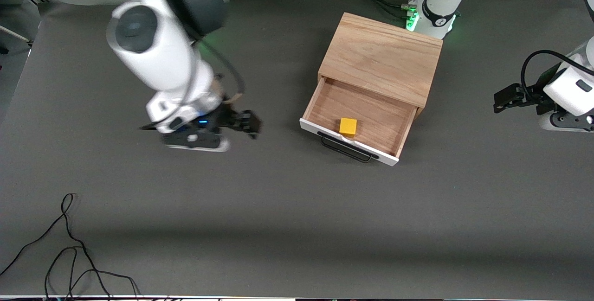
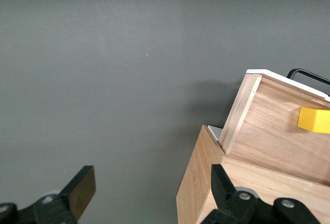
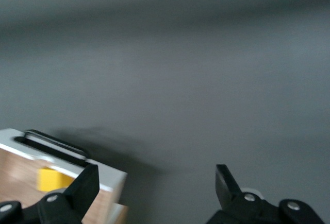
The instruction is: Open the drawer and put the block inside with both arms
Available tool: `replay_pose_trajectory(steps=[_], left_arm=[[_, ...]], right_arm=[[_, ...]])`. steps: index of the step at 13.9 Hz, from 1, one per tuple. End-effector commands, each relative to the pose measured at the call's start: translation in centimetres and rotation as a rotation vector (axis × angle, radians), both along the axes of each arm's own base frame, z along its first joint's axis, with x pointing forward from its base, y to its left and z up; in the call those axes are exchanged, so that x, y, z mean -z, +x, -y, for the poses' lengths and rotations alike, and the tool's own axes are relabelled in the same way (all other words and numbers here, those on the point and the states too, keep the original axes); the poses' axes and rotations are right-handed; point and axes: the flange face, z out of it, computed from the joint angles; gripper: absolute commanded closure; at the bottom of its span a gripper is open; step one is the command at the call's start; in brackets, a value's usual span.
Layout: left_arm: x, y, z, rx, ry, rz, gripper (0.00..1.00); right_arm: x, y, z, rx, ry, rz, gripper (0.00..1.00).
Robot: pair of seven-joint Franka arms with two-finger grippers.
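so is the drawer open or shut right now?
Open: the drawer is pulled out of the cabinet, wood floor exposed, with the yellow block resting inside near the front panel.

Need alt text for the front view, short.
A wooden cabinet sits on a grey table with its drawer pulled open and a yellow block lying inside near the white front panel. The right gripper and left gripper, both open and empty, flank the cabinet above the table.

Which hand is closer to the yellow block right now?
Right. The right hand hangs over bare table toward its arm's end, beside the open drawer holding the block; the left hand waits farther off.
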Motion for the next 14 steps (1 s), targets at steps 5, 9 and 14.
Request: replay_pose_trajectory(steps=[5,9,14], left_arm=[[-0.2,-0.5,0.3,0.020,0.013,-0.006,0.00],[-0.2,-0.5,0.3,0.020,0.013,-0.006,0.00],[-0.1,-0.5,0.3,0.020,0.013,-0.008,0.00]], right_arm=[[0.4,-2.7,18.6,-0.200,-0.046,-0.016,0.00],[-0.1,-3.3,22.4,-0.198,-0.124,-0.048,0.00],[-2.2,-2.4,23.5,-0.180,-0.154,-0.015,0.00]])
